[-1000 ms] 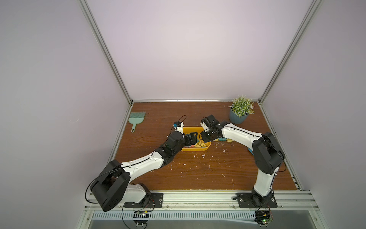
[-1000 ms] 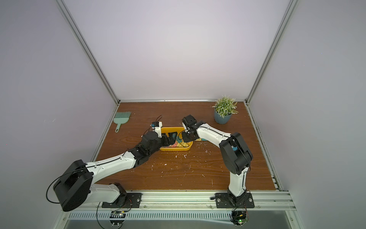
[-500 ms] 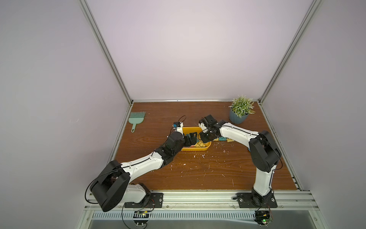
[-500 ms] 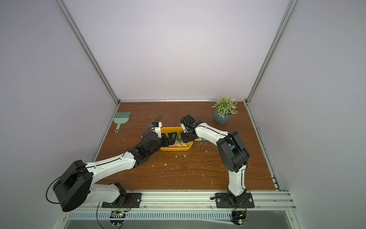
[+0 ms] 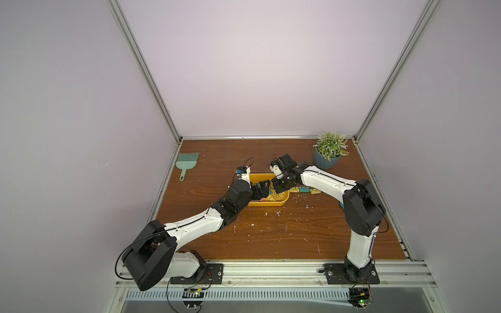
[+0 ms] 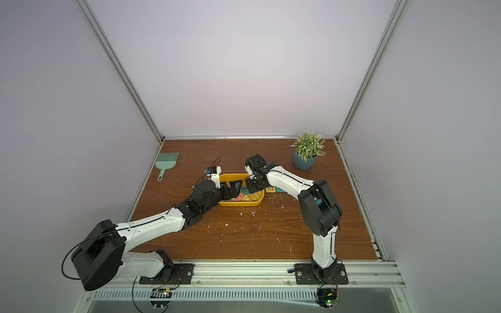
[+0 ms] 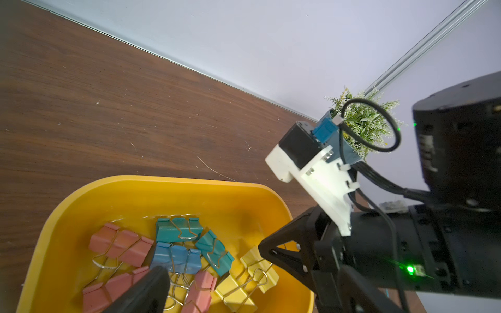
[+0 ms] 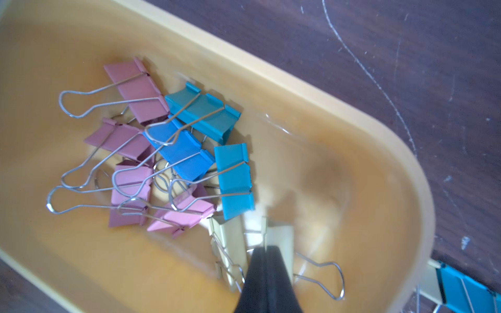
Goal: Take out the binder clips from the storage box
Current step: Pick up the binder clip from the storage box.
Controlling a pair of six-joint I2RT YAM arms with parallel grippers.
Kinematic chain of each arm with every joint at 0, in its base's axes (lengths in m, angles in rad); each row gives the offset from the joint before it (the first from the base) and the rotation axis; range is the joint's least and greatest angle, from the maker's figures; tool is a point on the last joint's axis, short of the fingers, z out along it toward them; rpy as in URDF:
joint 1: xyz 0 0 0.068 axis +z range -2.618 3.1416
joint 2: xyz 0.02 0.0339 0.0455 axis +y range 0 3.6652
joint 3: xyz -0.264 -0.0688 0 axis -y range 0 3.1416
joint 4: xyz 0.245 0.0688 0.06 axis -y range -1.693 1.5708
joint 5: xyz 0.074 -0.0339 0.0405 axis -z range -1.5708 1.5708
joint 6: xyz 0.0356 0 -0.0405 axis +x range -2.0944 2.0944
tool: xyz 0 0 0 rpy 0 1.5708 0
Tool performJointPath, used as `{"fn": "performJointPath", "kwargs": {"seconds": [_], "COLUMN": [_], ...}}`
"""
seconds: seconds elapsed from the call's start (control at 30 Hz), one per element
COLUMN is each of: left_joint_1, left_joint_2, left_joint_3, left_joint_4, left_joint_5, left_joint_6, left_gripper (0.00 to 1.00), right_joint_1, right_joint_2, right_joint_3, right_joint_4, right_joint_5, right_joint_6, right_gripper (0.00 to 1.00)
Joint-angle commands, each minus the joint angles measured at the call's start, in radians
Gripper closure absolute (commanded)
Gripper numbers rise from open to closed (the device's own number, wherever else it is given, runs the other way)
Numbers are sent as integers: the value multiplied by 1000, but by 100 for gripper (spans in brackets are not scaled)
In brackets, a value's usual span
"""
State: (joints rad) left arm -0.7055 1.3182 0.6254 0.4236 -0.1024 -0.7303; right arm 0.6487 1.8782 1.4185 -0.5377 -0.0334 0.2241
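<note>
Inside the yellow storage box (image 8: 298,89), the right gripper (image 8: 267,250) is clenching on a thin upright part of a pale-yellow clip (image 8: 283,235), w/ its black fingertips pressing together. Blur is smearing that end of the box, so exactly which part is being pinched is hard to make out. Another yellow clip (image 8: 230,241) is lying just beside it, its lower end hidden behind the fingers. The other binder clips (image 8: 187,151), pink, teal & blue, are lying in a tangled heap on the box floor, wire handles crossing. The left gripper (image 5: 260,189) is hanging released over the box's left half, holding nothing; its own wrist view is catching both fingers, wide apart and blurred at the frame edge. In both top views the two arms are covering most of the box, leaving just a few coloured bits showing. Loose clips (image 5: 303,190) are sitting on the wooden worktop (image 5: 271,238) just beside the box's right end, partly hidden under the right arm; a teal clip (image 8: 461,292) among them is being cropped by the corner of the right wrist view. White specks (image 5: 271,214) are dotting the worktop in front of the box.
</note>
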Motion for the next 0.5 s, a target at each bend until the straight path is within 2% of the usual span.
{"fn": "performJointPath", "kwargs": {"seconds": [0.0, 0.27, 0.47], "left_joint_1": [10, 10, 9], "left_joint_2": [-12, -8, 6], "left_joint_3": [5, 19, 25], "left_joint_4": [16, 11, 37], "left_joint_5": [-7, 3, 51], "left_joint_6": [0, 12, 11], "left_gripper": [0, 0, 0], "right_joint_1": [5, 3, 0], "right_joint_2": [-114, -234, -443], "right_joint_3": [-12, -93, -268], "right_joint_4": [50, 158, 318], "right_joint_5": [41, 124, 212], "right_joint_6": [26, 111, 286], "right_gripper": [99, 100, 100]}}
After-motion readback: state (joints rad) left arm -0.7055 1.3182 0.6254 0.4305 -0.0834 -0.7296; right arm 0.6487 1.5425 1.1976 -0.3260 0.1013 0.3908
